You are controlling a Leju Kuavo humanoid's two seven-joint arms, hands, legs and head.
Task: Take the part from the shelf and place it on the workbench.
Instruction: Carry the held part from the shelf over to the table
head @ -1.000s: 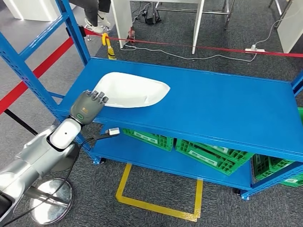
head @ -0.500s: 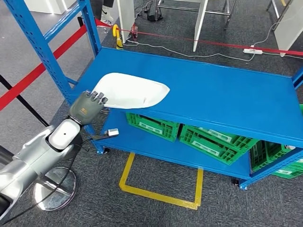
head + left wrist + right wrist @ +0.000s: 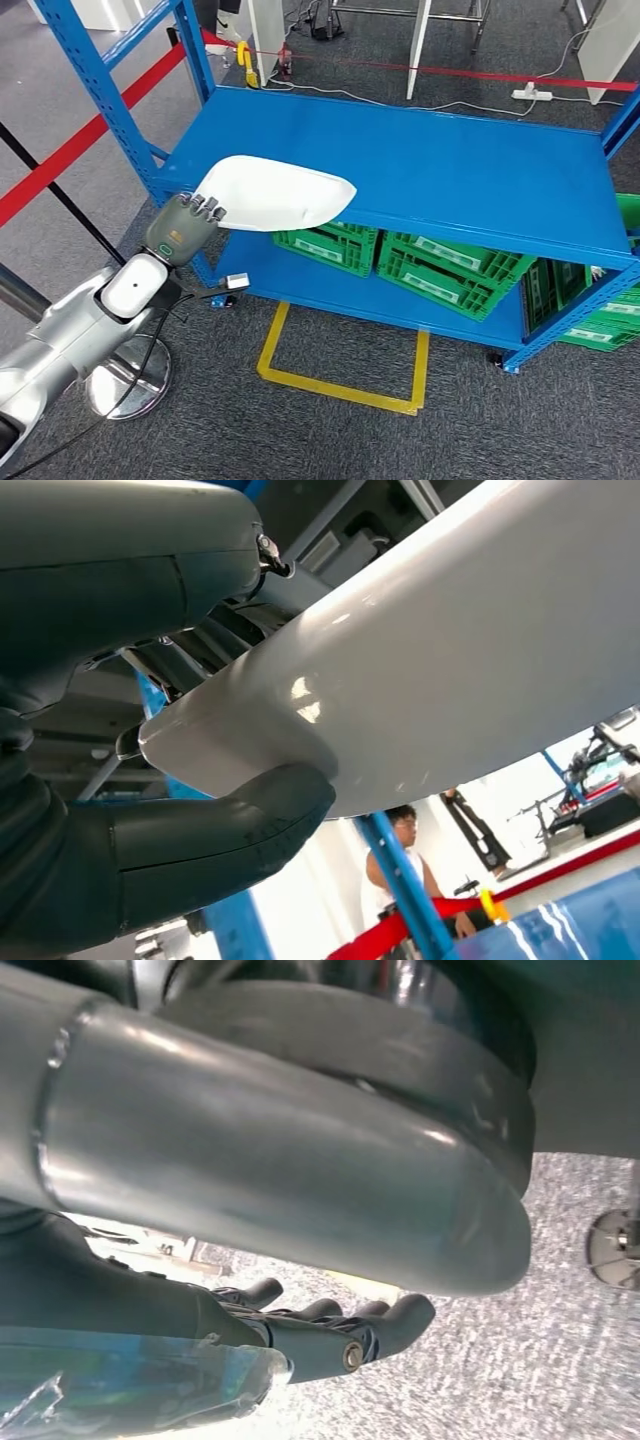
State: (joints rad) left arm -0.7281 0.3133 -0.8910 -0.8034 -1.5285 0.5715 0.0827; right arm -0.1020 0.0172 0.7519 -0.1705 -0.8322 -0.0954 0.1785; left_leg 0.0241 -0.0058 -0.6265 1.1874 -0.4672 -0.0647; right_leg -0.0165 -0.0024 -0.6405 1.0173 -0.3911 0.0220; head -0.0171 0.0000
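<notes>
Carrying the part [image 3: 275,193] away from the shelf [image 3: 468,180] is the step you are in, as I judge it: your left hand [image 3: 181,228] grips the white shell at its broad end, fingers [image 3: 204,206] over the upper rim and the thick thumb [image 3: 226,840] pressed against the underside, as the left wrist view shows. The part sits clear of the blue shelf top, overhanging its front edge above the green crates [image 3: 423,270] on the lower level.

You hold it at one end only, so most of its length hangs out past the grip. Judging by that, the load will want to droop and twist in your hand. Keep the wrist level, move slowly, and avoid quick turns of the body. Watch the blue upright [image 3: 113,100] close to your left arm and the front edge of the shelf under the tip; lift clear of both before you swing.

The part's long axis runs almost level across the head view, from your hand on the left toward the right. Its narrow, pointed end faces right, over the shelf's front edge, and the wide rounded end lies in your grip. Its hollow or flat face looks upward.

Your right hand [image 3: 332,1335] hangs by the floor in its wrist view, fingers loosely curled with nothing in them, as far as I can see.
</notes>
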